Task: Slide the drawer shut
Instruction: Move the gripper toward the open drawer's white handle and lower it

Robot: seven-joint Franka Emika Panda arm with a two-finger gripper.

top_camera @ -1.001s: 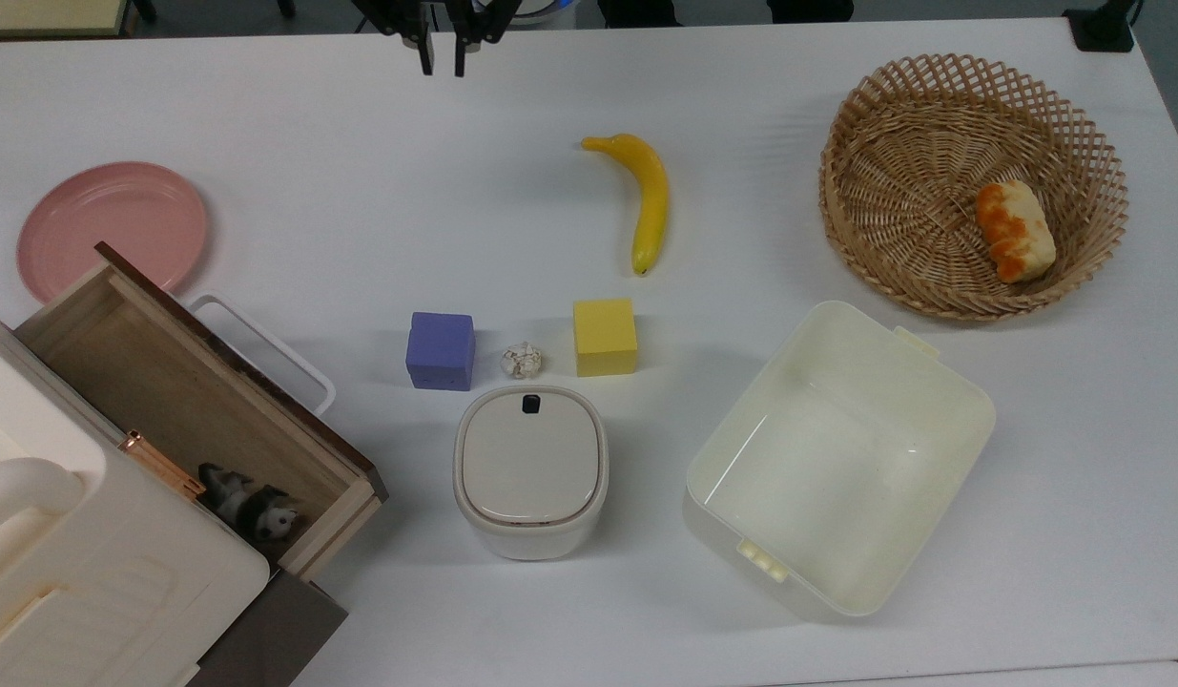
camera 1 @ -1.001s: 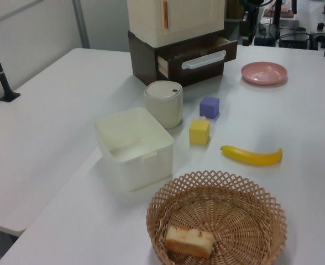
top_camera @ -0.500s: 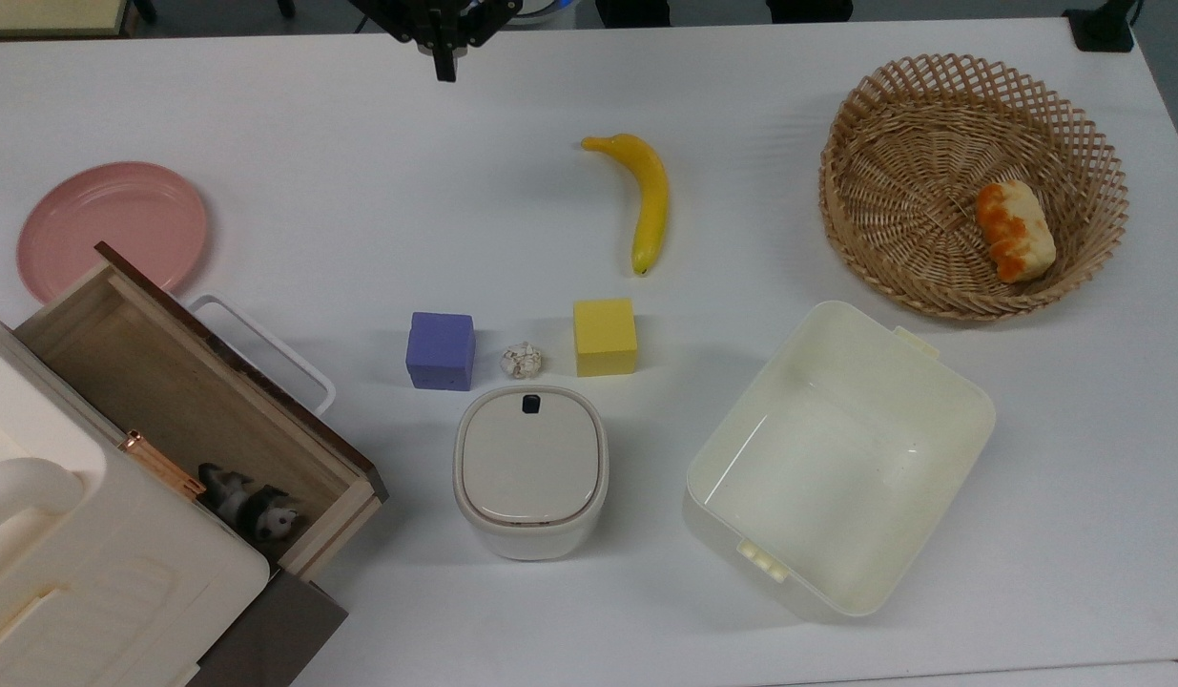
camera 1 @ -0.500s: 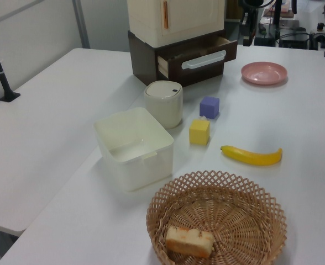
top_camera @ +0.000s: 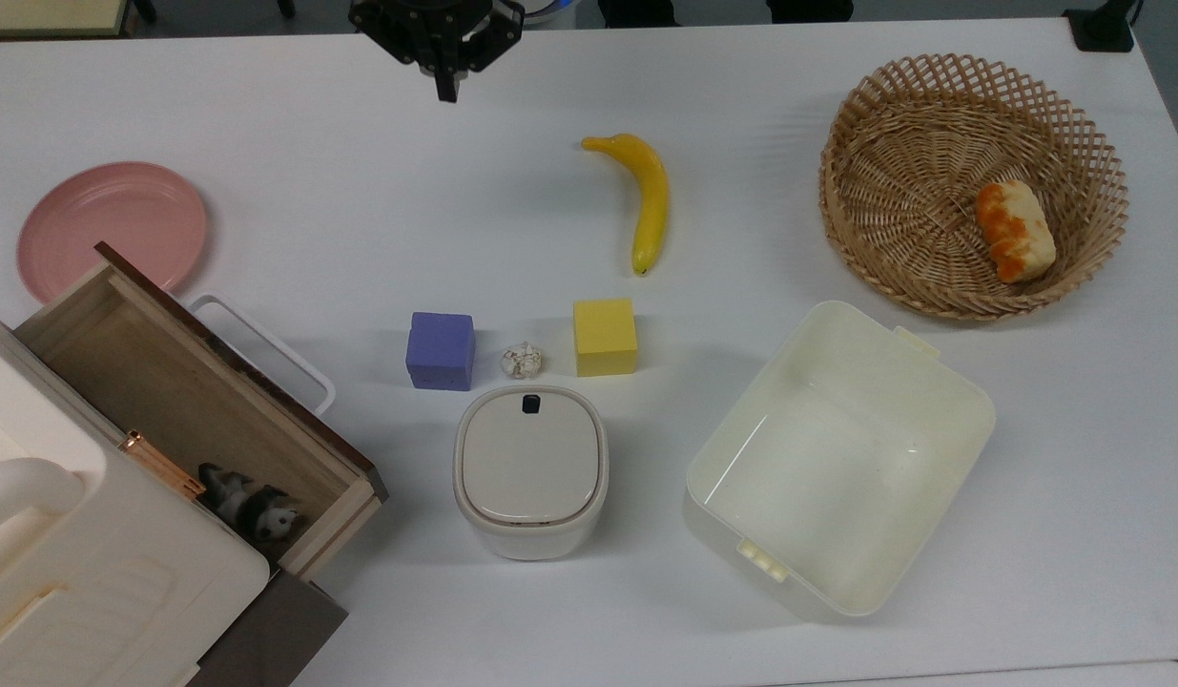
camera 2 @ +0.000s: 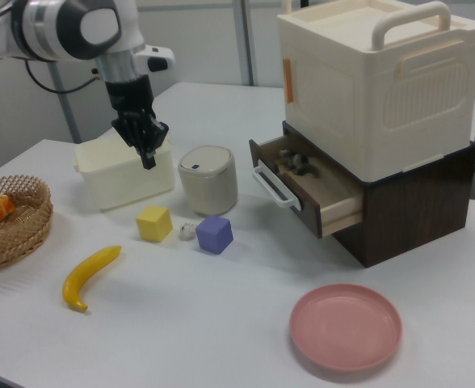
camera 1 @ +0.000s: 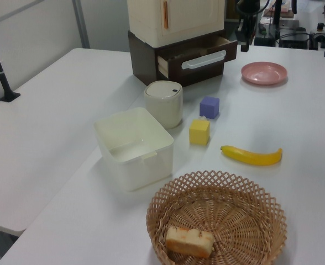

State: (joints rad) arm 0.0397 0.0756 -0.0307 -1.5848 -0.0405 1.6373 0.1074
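Taking the open drawer as the landmark and going by the top view, the nearest things lie along the bottom edge: the cream cabinet top with its copper clasp sits over the drawer's rear, and the drawer itself stands pulled out toward the top view's upper right, its dark brown front panel and white loop handle facing the middle of the white desk. A small dark-and-white toy lies inside the drawer near the clasp. To the top view's right of the drawer stands a lidded cream canister, and farther right a cream plastic tub with nothing in it. Just beyond the canister, a purple cube, a small white crumpled ball and a yellow cube form a row, the ball between the two cubes. Above the drawer's far corner rests the pink plate, just beside the front panel. Farther from the drawer lies a banana, and well off to the top view's right a wicker basket holds an orange-and-cream bread piece. At the top edge, the gripper hangs above the desk, well apart from the drawer, its fingers pressed together with nothing between them; in the right view the gripper points downward in front of the tub.
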